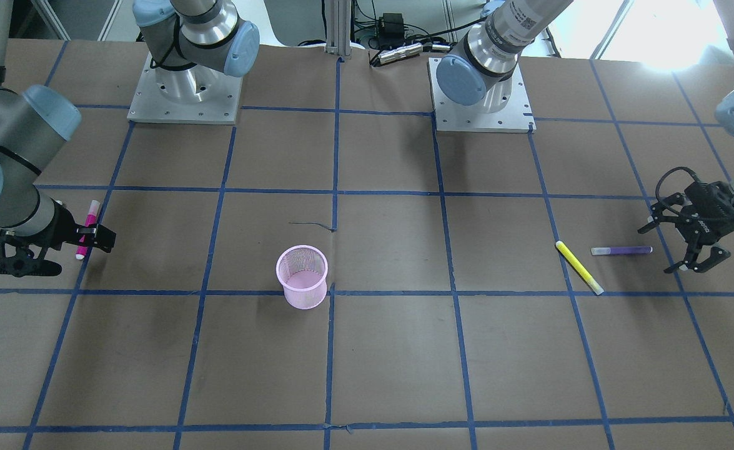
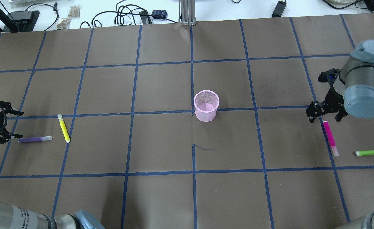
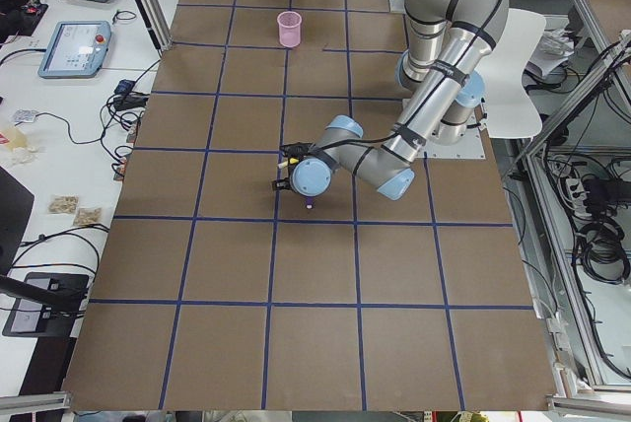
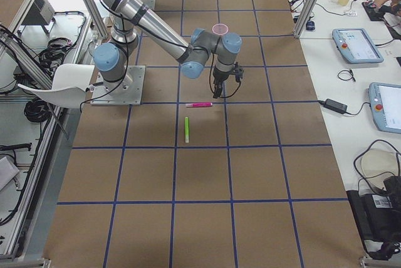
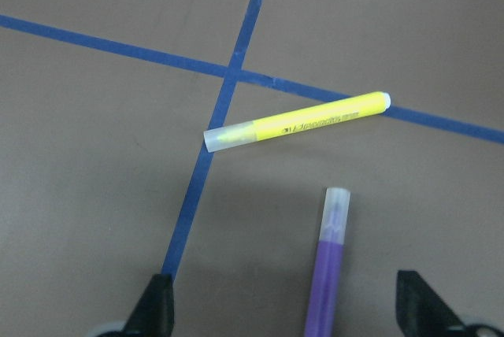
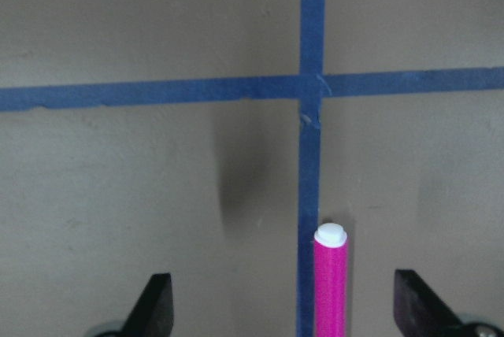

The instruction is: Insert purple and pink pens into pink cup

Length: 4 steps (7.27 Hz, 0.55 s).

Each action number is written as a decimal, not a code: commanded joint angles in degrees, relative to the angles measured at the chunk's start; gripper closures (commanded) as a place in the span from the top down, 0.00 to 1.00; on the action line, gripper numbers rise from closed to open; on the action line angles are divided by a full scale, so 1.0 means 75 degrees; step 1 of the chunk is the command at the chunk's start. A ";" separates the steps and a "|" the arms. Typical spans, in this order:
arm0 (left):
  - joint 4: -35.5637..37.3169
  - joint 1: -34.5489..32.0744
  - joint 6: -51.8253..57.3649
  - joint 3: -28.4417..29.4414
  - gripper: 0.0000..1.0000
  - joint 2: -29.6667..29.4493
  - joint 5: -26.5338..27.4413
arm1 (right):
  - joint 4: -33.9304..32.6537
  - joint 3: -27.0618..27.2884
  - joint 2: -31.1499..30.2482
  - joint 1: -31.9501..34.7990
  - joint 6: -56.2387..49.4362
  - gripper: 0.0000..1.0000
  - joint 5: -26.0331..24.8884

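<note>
The pink mesh cup [image 2: 206, 105] stands upright near the table's middle, also in the front view [image 1: 302, 275]. The purple pen [image 2: 35, 139] lies flat at the table's left end. My left gripper [image 2: 13, 125] is open just beyond the pen's end. In the left wrist view the purple pen [image 5: 329, 274] lies between the spread fingers [image 5: 157, 305]. The pink pen [image 2: 329, 137] lies flat at the table's right end. My right gripper [image 2: 323, 117] is open over its end. In the right wrist view the pink pen [image 6: 331, 282] lies between the fingers [image 6: 417, 305].
A yellow pen [image 2: 63, 128] lies close to the purple pen, between it and the cup, and shows in the left wrist view [image 5: 298, 120]. A green pen [image 2: 372, 152] lies to the right of the pink pen. Blue tape lines grid the brown table.
</note>
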 commanded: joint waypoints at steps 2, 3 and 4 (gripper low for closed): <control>-0.0847 0.0342 0.0429 0.0312 1.00 -0.0471 -0.0046 | -0.0180 0.0163 0.0184 -0.0335 -0.0295 0.85 0.0121; -0.1011 0.0365 0.0523 0.0279 1.00 -0.0554 0.0012 | -0.0261 0.0163 0.0209 -0.0335 -0.0294 0.71 0.0110; -0.1024 0.0365 0.0919 0.0360 1.00 -0.0601 0.0303 | -0.0262 0.0152 0.0221 -0.0335 -0.0283 0.56 0.0109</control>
